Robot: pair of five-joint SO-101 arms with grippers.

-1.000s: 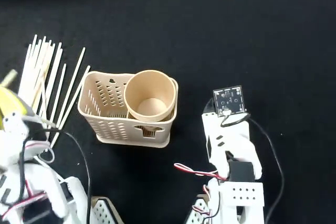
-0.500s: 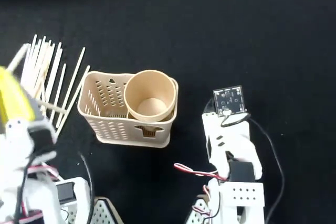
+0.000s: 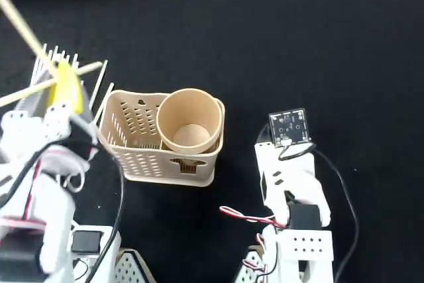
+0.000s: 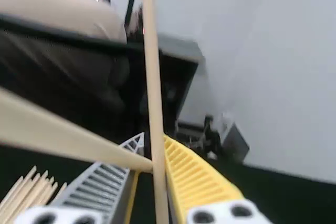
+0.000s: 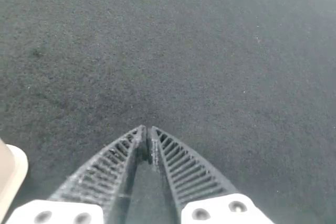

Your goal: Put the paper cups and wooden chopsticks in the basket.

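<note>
Nearest me, the white right arm is sitting low over the black cloth desk (image 3: pixel 318 57), its dark ribbed gripper (image 5: pixel 147 135) pinched closed on nothing. Beside it, the left arm is holding its yellow-and-grey gripper (image 4: pixel 153 153) up above the desk. It is clamping pale wooden chopsticks (image 4: pixel 148 66), apparently two, crossed like scissors, though I cannot be sure the slanting one is truly pinned.

Just beyond, the beige perforated plastic basket (image 3: pixel 132 157) is standing upright with a tan paper cup (image 3: pixel 191 130) already sitting inside at its right end. Farther back on the left, a loose fan of bare wooden chopsticks (image 3: pixel 46 67) is lying on the desk, waiting to be collected.

The crossed grip is what is worrying me: the slanting stick could slide free during the swing over. Its long ends are also sticking out wide enough to snag the basket rim, tip the light basket or jostle the cup.
</note>
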